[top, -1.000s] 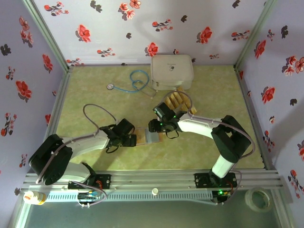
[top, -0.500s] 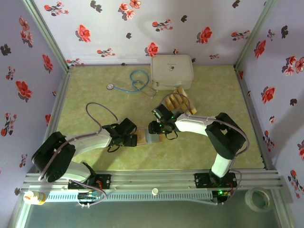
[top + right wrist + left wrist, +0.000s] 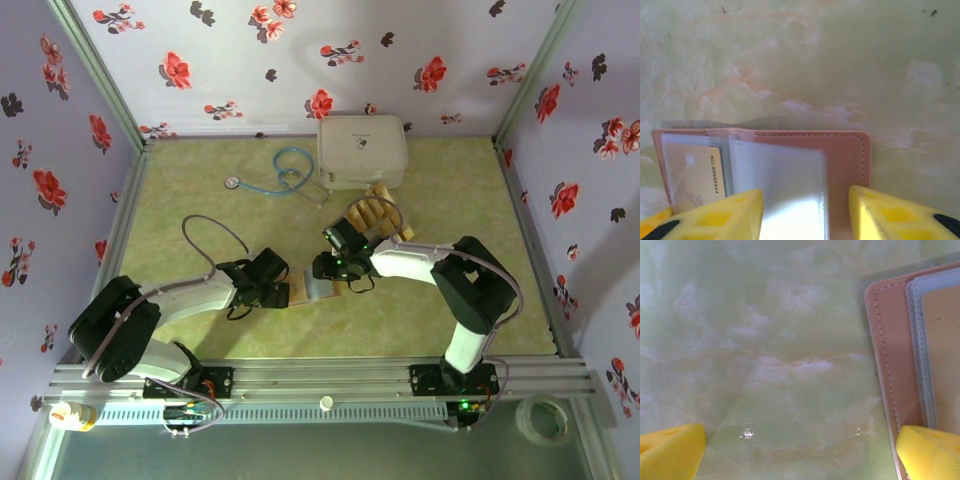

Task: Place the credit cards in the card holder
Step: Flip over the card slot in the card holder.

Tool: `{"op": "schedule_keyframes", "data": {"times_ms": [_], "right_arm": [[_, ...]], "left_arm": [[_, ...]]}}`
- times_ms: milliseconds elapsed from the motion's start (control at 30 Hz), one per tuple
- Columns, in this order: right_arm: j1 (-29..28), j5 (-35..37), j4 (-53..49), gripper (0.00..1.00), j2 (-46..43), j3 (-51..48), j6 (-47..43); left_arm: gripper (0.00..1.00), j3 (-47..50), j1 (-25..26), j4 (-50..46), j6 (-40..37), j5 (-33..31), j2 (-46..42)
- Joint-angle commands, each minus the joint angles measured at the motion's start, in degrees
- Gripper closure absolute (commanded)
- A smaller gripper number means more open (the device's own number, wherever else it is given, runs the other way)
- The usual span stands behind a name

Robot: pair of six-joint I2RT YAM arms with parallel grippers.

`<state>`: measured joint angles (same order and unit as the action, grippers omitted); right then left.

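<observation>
The card holder (image 3: 300, 295) lies open on the table between both grippers, brown leather (image 3: 845, 160) with pale plastic sleeves (image 3: 785, 180). One golden credit card (image 3: 695, 177) sits in its left sleeve. More credit cards (image 3: 377, 213) lie fanned out in front of the white case. My right gripper (image 3: 806, 217) hangs over the holder, open, its jaws either side of a loose sleeve page without pinching it. My left gripper (image 3: 800, 452) is wide open low over the table, its right fingertip (image 3: 930, 450) on the holder's (image 3: 892, 365) left edge.
A big white rounded case (image 3: 361, 150) stands at the back, with a blue stethoscope (image 3: 280, 172) to its left. Flowered walls close the table on three sides. A tape roll (image 3: 545, 420) lies beyond the front rail.
The right gripper's jaws have come slightly closer together over the holder, and its arm has shifted a little. The left gripper has stayed in place.
</observation>
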<state>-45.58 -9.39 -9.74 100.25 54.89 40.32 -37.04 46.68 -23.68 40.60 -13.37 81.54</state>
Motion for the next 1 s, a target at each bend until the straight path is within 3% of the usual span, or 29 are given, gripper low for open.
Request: {"op": "schedule_keyframes", "data": {"times_ms": [0, 433, 667, 967], "right_arm": [[-1.03, -4.5, 2.31, 0.54, -0.19, -0.93, 1.89], [-3.34, -4.67, 1.15, 0.58, -4.24, 0.35, 3.62], [-5.98, -3.82, -0.27, 0.51, -4.19, 3.65, 4.72], [-9.16, -3.78, 0.95, 0.51, 4.61, 9.38, 6.51]], "left_arm": [[0.0, 1.53, 0.52, 1.82, -0.12, -0.26, 3.4], [0.0, 2.07, 0.7, 2.59, 0.25, -0.37, 2.07], [0.0, 3.2, -2.46, 0.02, 1.3, -2.62, -9.22], [0.0, 5.32, -7.27, -2.43, 3.3, -2.63, -20.85]]}}
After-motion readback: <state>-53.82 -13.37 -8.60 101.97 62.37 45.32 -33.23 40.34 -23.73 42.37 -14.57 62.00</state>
